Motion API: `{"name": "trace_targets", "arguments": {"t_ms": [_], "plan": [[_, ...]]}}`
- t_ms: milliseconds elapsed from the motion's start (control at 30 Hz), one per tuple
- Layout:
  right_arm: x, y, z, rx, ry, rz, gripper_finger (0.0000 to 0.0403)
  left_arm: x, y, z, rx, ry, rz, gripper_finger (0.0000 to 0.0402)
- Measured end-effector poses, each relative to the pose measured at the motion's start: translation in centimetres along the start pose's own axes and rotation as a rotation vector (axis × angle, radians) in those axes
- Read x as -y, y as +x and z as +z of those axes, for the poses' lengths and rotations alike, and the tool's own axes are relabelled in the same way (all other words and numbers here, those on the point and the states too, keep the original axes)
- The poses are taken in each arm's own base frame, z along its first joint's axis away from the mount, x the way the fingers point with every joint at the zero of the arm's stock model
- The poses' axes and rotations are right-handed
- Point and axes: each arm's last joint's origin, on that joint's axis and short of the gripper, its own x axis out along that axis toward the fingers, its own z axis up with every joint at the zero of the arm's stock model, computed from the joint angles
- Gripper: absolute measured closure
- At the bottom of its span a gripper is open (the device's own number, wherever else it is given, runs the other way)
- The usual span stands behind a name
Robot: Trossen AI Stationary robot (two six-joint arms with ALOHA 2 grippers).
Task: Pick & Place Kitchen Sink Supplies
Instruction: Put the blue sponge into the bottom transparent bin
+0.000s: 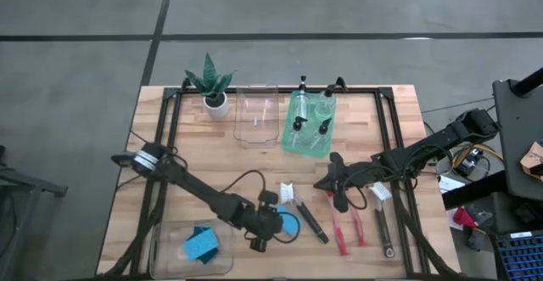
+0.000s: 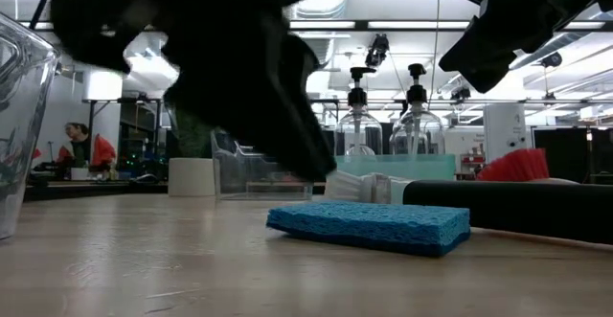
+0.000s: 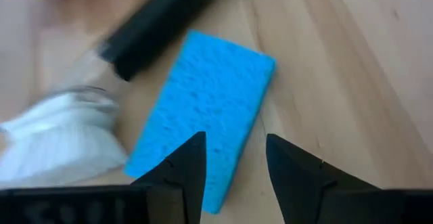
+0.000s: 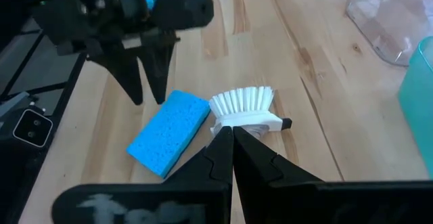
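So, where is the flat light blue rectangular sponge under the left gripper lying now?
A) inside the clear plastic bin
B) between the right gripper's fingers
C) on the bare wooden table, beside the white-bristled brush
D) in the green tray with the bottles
C: the flat light blue rectangular sponge lies on the wooden table next to the white-bristled brush, with the open left gripper above it.

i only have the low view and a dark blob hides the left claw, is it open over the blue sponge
observer: yes, the left wrist view shows the left claw open, fingers apart over the sponge.
operator: anything in the bin yet
observer: the high view shows blue sponges already in the clear bin by the left arm.
operator: and the right claw
observer: the right claw is shut, holding nothing, pointed toward the white-bristled brush.
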Motion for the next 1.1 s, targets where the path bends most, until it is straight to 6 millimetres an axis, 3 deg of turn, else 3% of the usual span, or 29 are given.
{"name": "trace_targets", "arguments": {"t_ms": [800,900,1100], "plan": [[0.2,0.1,-0.4,-0.009,-0.002,-0.006,0.0394,0.0,4.3,-2.1,-0.094,0.110,0.030,0.0266],[0.2,0.1,-0.4,-0.010,-0.002,-0.006,0.0394,0.0,4.4,-2.1,-0.092,0.103,0.029,0.0294],[0.2,0.1,-0.4,-0.007,-0.002,-0.005,0.0394,-0.1,4.4,-1.9,-0.080,0.098,0.028,0.0389]]}}
